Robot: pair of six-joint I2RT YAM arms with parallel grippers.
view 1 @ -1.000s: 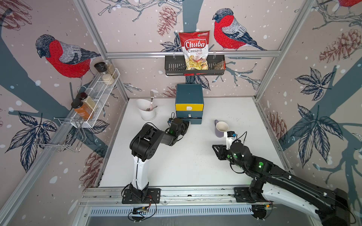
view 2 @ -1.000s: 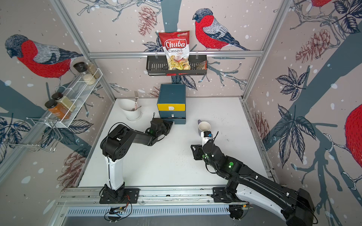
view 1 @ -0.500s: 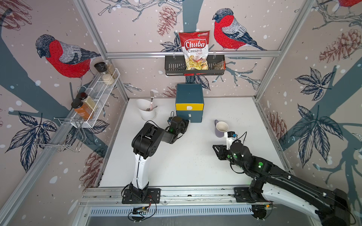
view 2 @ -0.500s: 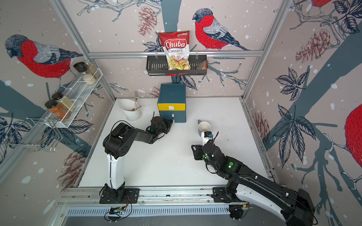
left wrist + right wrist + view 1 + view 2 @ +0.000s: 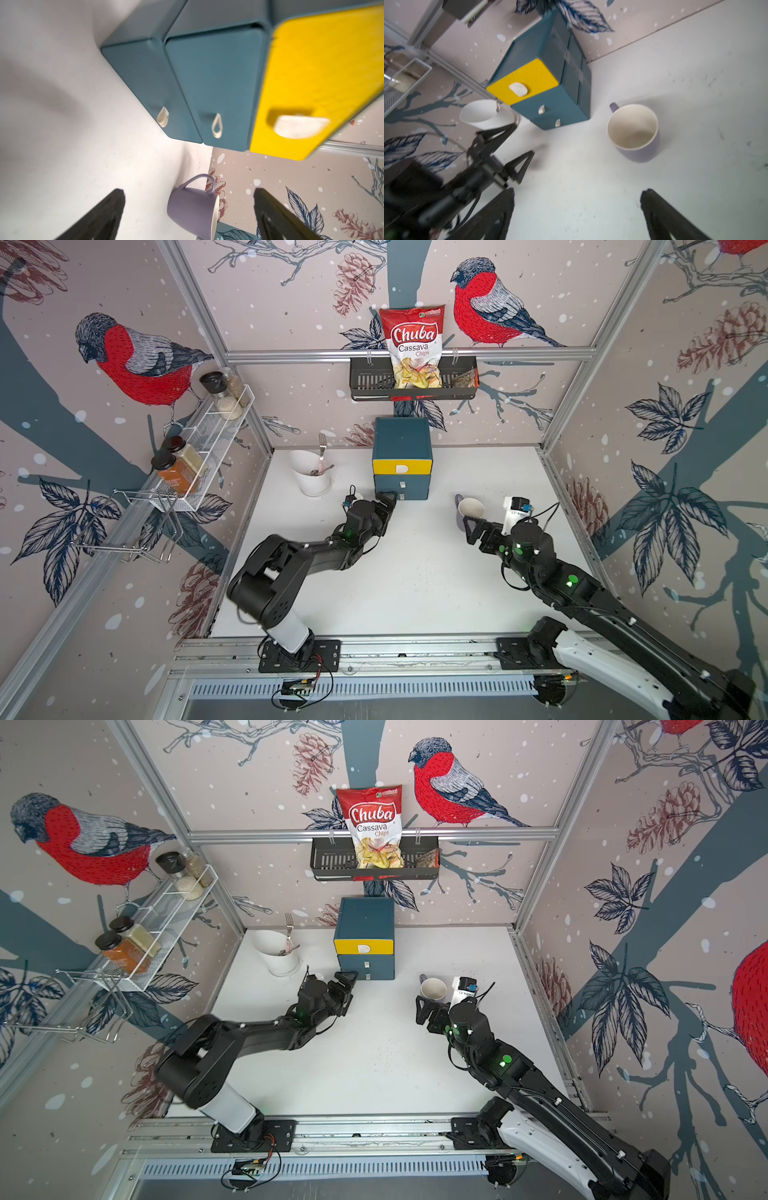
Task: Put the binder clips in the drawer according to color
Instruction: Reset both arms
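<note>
Two arms, both with fingers spread and empty. The left end effector (image 5: 523, 139) sits just beside the bottom front corner of the drawer (image 5: 402, 460), which stands at the back of the counter (image 5: 415, 580). The right end effector (image 5: 578, 190) is near a purple mug (image 5: 469, 510), not touching.

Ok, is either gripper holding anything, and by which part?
Nothing is held. The left gripper stands open and empty by the teal chest of drawers with its yellow top front; the right gripper stands open and empty near the purple mug.

Teal-and-yellow drawer (image 5: 402, 438), lilac mug (image 5: 468, 510)
</note>
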